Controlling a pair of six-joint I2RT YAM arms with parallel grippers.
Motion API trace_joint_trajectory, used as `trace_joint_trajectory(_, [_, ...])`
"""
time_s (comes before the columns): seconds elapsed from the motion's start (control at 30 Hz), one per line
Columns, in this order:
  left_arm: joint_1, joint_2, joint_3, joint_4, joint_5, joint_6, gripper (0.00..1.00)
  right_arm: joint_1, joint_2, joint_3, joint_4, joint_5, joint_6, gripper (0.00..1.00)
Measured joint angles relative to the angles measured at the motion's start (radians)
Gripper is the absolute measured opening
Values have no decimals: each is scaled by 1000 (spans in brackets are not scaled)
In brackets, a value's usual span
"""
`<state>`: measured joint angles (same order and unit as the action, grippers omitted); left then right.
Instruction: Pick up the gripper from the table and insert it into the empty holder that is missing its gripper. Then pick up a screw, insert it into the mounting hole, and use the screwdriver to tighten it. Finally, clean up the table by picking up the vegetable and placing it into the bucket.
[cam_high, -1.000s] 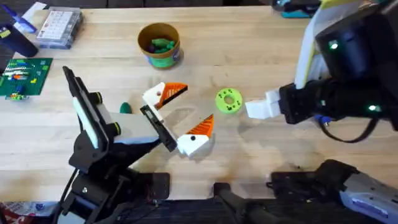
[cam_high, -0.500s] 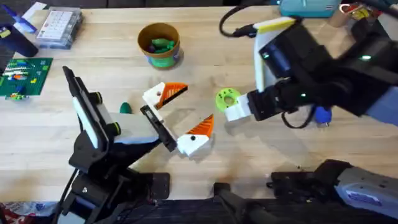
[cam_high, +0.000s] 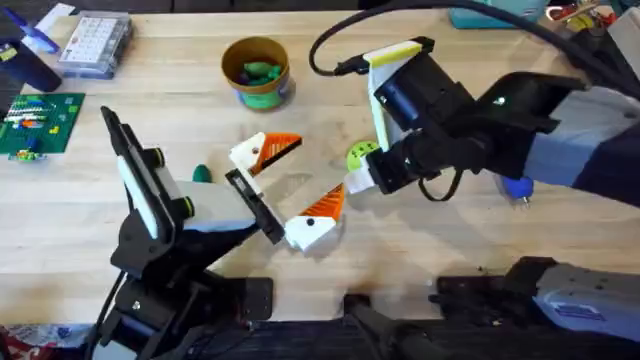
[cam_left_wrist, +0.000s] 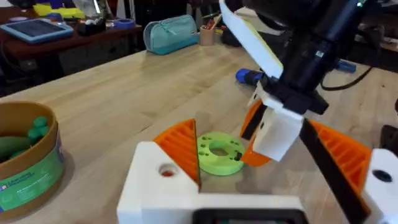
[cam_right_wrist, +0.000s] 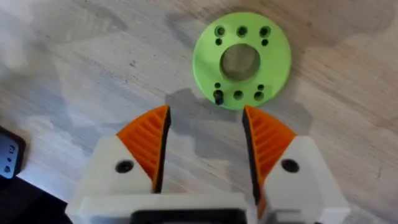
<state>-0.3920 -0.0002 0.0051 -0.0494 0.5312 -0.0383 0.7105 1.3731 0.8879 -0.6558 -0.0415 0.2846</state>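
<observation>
— Claws first: how are they sitting?

— The right claw (cam_right_wrist: 205, 146) is hanging spread apart over the table (cam_high: 420, 260), its orange ribbed pads (cam_right_wrist: 148, 144) gripping nothing. Bare wood is showing in the gap between them, and the lime-green disc (cam_right_wrist: 241, 60) is lying just beyond the fingertips, not touching them. In the overhead view that same claw (cam_high: 352, 185) is reaching in from the right, covering part of the disc (cam_high: 358, 154).

— And the left one?

— The left claw (cam_high: 285, 190) is also standing released — one white finger (cam_high: 248, 155) is pointing up past the disc's side, the other (cam_high: 310, 228) lying nearer the table edge, nothing between them. From its own camera, the right claw (cam_left_wrist: 273, 134) is coming down just to the right of the disc (cam_left_wrist: 219, 153).

— Where is the screwdriver?

— Behind the right claw, near its arm: a blue tip (cam_high: 517, 186) is peeking out from under the dark arm, resting on the table.

— The vegetable and bucket?

— One dark-green vegetable (cam_high: 202, 173) is lying on the table just beside the left claw's base, on the side away from the right claw. The bucket (cam_high: 256, 72) is standing upright well beyond both claws, already holding green pieces.
</observation>
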Motion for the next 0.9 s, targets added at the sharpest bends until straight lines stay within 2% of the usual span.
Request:
trace_joint_trajectory(0.23, [0, 0, 0, 0, 0, 0, 990, 0, 34, 0, 19, -1, -1, 593])
trace_joint_trajectory(0.4, [0, 0, 0, 0, 0, 0, 990, 0, 58, 0, 48, -1, -1, 420])
trace_joint_trajectory(0.6, [0, 0, 0, 0, 0, 0, 990, 0, 90, 0, 56, -1, -1, 257])
trace_joint_trajectory(0.9, [0, 0, 0, 0, 0, 0, 990, 0, 103, 0, 57, -1, -1, 221])
